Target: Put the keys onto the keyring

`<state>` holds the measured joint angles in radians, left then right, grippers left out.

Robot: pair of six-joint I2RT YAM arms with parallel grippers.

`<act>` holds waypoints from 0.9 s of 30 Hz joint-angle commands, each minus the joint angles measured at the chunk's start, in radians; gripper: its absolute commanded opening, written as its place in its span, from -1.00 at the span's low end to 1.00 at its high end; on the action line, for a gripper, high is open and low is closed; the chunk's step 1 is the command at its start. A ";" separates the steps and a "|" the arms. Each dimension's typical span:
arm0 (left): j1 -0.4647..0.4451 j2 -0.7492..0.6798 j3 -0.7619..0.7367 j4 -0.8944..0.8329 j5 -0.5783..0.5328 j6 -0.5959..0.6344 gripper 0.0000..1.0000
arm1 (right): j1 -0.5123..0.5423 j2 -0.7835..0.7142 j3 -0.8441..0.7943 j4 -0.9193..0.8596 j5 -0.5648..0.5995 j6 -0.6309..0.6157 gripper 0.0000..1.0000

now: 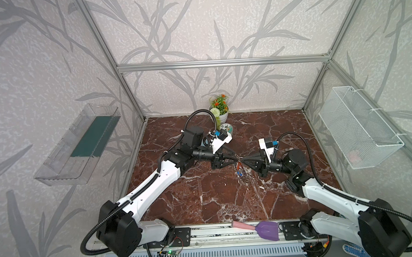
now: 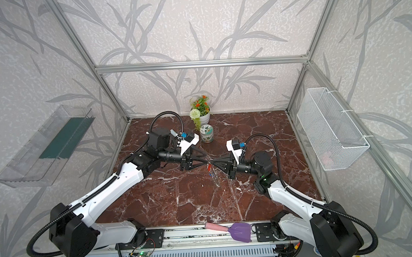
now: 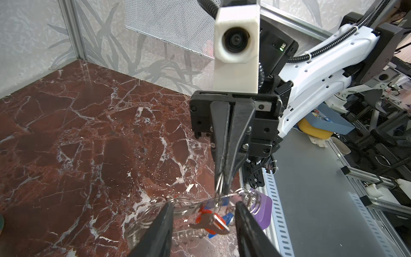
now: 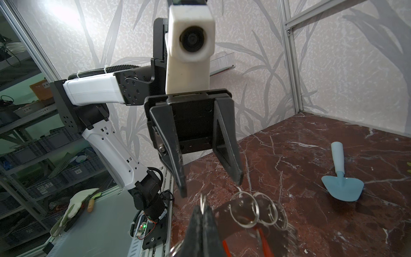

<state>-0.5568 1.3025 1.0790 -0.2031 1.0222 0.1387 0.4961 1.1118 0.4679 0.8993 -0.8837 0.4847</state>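
Keyring pinched in right pincer; keys dangle below.

In both top views we look steeply down from high above the near edge onto the whole marble table, the two sharing almost the same scene. Our left wrist camera sits close behind the left gripper and faces the right gripper. The right wrist camera faces the opposite way, and both share the keyring up close.
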 commanded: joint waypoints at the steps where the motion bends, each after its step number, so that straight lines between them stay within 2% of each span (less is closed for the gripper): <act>1: -0.014 0.012 0.044 -0.040 0.014 0.045 -0.06 | -0.004 -0.001 0.003 0.079 -0.017 0.015 -1.00; 11: -0.032 0.032 0.053 -0.032 -0.009 0.034 -0.24 | -0.005 0.014 0.000 0.106 -0.023 0.035 -1.00; 27: -0.037 0.037 0.047 -0.039 -0.030 0.025 -0.92 | -0.004 0.045 -0.001 0.125 -0.027 0.036 -1.00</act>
<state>-0.5892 1.3331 1.1000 -0.2375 1.0023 0.1452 0.4953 1.1545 0.4667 0.9520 -0.8993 0.5102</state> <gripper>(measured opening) 0.052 0.047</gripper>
